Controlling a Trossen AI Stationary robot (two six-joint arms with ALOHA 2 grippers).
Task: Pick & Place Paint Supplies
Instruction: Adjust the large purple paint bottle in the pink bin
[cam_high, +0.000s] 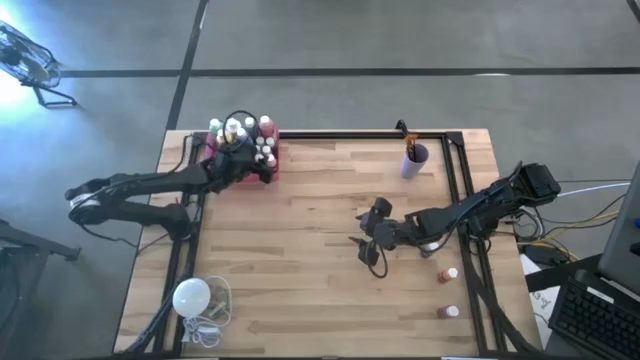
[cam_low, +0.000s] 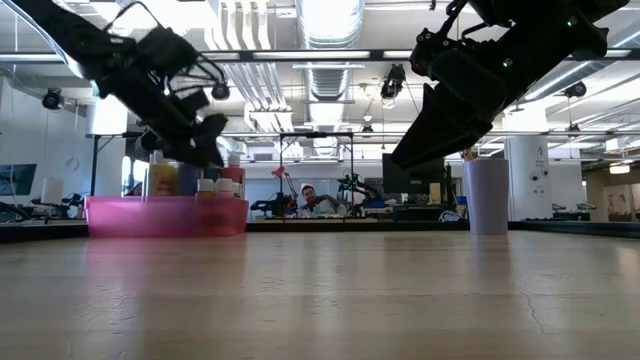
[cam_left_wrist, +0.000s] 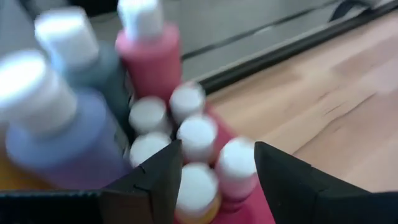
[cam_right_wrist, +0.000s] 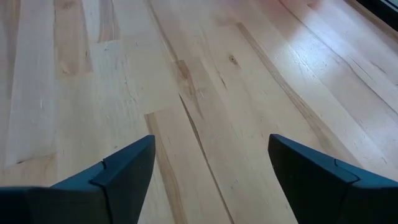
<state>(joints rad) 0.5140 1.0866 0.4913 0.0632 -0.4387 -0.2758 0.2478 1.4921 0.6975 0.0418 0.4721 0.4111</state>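
the wood table (cam_high: 300, 230) has a pink tray (cam_high: 272, 165) full of bottles (cam_high: 262, 140). the left claw (cam_left_wrist: 214, 171) hangs wide apart over them, holding nothing. the right claw (cam_right_wrist: 208, 165) is wide apart and empty too, over bare wood.

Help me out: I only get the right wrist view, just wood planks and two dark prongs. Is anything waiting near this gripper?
Observer: Yes. From above, two small white-capped bottles stand near the table's right edge, not far from the right gripper.
Operator: Where would they go?
Observer: Probably into the pink tray at the table's far left corner, which already holds many paint bottles.
Operator: And the other arm?
Observer: The left gripper hangs open right over that tray.
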